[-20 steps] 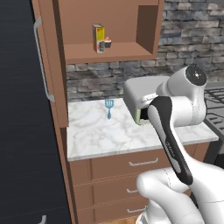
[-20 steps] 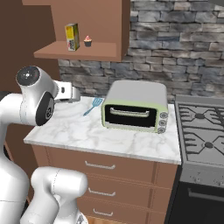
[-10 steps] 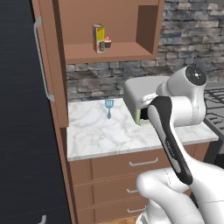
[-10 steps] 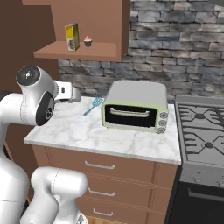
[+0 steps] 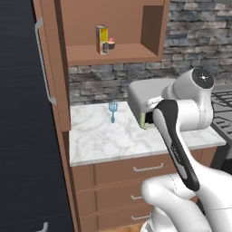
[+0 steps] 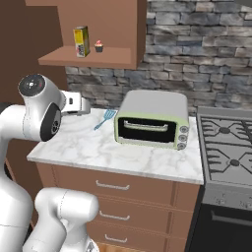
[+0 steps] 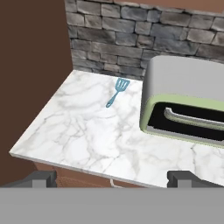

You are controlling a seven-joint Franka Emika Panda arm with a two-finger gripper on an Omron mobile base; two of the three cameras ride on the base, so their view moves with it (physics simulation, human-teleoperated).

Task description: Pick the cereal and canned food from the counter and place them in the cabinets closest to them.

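The cereal [image 5: 102, 40] [image 6: 81, 41], a yellow box, stands upright on the inner shelf of the open brown wall cabinet [image 5: 113, 58] [image 6: 88, 58]. A small red-topped item [image 5: 111, 44] [image 6: 99, 46] sits just beside it. No can shows on the white marble counter [image 5: 97, 140] [image 6: 93, 147] [image 7: 83, 131]. My gripper [image 7: 114, 179] hovers over the counter's front edge, open, its two dark fingertips [image 7: 41, 178] far apart with nothing between them. It looks toward the stone wall.
A blue spatula [image 5: 113, 110] [image 6: 104, 119] [image 7: 117, 91] lies near the back wall. A green-fronted toaster oven [image 6: 152, 118] [image 7: 188, 100] fills the counter's right part. The stovetop [image 6: 226, 142] lies further right. The fridge door [image 5: 50, 72] with its grey bar handle stands closed at left.
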